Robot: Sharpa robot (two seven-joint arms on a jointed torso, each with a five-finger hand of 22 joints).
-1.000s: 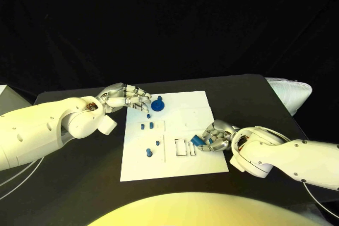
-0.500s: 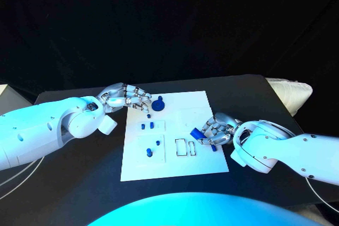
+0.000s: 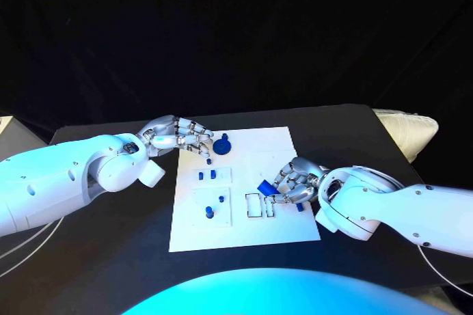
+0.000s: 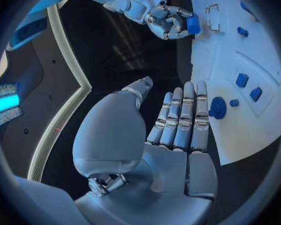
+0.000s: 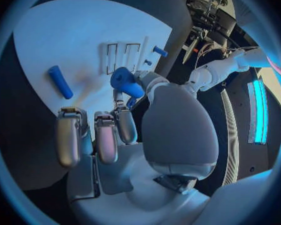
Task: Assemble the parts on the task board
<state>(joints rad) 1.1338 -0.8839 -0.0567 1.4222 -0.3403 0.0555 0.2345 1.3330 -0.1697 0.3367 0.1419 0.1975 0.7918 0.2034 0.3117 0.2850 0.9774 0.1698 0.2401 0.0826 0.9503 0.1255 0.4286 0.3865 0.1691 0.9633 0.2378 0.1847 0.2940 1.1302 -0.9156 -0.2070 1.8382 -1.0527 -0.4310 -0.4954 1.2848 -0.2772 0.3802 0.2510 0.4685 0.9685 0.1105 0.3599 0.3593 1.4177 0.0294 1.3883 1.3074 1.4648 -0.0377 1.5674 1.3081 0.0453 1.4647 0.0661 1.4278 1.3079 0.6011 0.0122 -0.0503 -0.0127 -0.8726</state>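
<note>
The white task board lies in the middle of the black table. My right hand hovers over its right side and pinches a blue part between thumb and finger; the right wrist view shows that part close up. Beside this hand a blue cylinder lies on the board. Two narrow slots sit just nearer than the held part. My left hand is at the board's far left corner, fingers extended and holding nothing, next to a round blue part.
Two small blue parts and blue pegs stand on the board's left half. A white padded object lies at the table's right edge, and a pale box at its left edge.
My right hand has carried the blue part a little farther up the board and towards its middle. The left hand has stayed where it was.
</note>
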